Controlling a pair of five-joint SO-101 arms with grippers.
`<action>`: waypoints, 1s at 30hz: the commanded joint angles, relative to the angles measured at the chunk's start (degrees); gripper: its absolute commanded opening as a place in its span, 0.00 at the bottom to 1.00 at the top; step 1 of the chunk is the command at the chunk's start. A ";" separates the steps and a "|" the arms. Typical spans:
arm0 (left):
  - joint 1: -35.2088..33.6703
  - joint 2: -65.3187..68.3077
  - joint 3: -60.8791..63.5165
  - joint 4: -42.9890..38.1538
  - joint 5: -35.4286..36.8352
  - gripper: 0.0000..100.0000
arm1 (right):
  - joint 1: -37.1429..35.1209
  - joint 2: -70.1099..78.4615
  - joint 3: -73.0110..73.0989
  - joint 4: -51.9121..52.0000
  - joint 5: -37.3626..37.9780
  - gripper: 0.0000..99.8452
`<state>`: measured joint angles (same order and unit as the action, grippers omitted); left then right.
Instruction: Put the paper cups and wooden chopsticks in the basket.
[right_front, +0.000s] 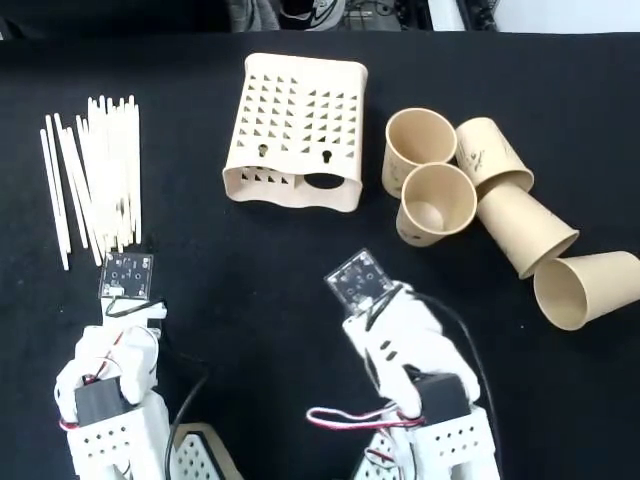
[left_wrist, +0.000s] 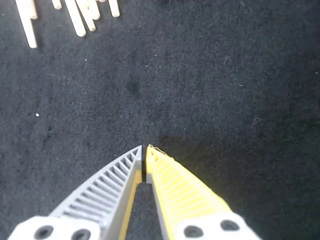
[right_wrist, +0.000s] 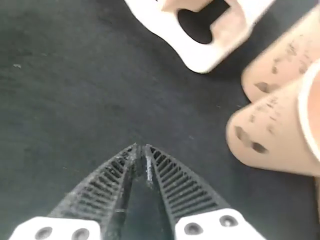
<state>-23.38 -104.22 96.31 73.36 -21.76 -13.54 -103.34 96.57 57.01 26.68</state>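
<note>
The left gripper (left_wrist: 144, 152) has its grey and yellow fingers pressed together at the tips, holding nothing, and hangs over bare black table (right_front: 250, 280) just short of the near ends of the chopsticks (right_front: 100, 170). The right gripper (right_wrist: 141, 149) is likewise closed and empty, its black fingers pointing between the basket (right_front: 297, 130) and the nearest of the paper cups (right_front: 437, 203). The chopsticks lie in a loose bundle at the table's left. The cream perforated basket sits mid-table and seems to lie on one side. To its right, five cups huddle together, touching, two with mouths up and the others tipped over. Nothing appears to be in the basket, so the task looks to be at its very start. Next, each gripper would likely need to open its fingers and move forward, left toward the chopsticks, right toward a cup rim.
</note>
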 joint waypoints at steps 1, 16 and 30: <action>0.31 -0.09 1.01 0.26 -0.35 0.03 | 2.81 -3.47 -0.04 0.35 1.23 0.02; 0.31 -0.09 1.01 0.26 -0.35 0.03 | 2.73 -3.56 -0.48 2.81 -2.11 0.26; 0.31 -0.09 1.01 0.26 -0.35 0.03 | 2.73 -3.38 -0.48 2.46 -2.29 0.29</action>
<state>-23.38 -104.22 96.31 73.36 -21.76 -11.78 -103.34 96.57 59.47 24.31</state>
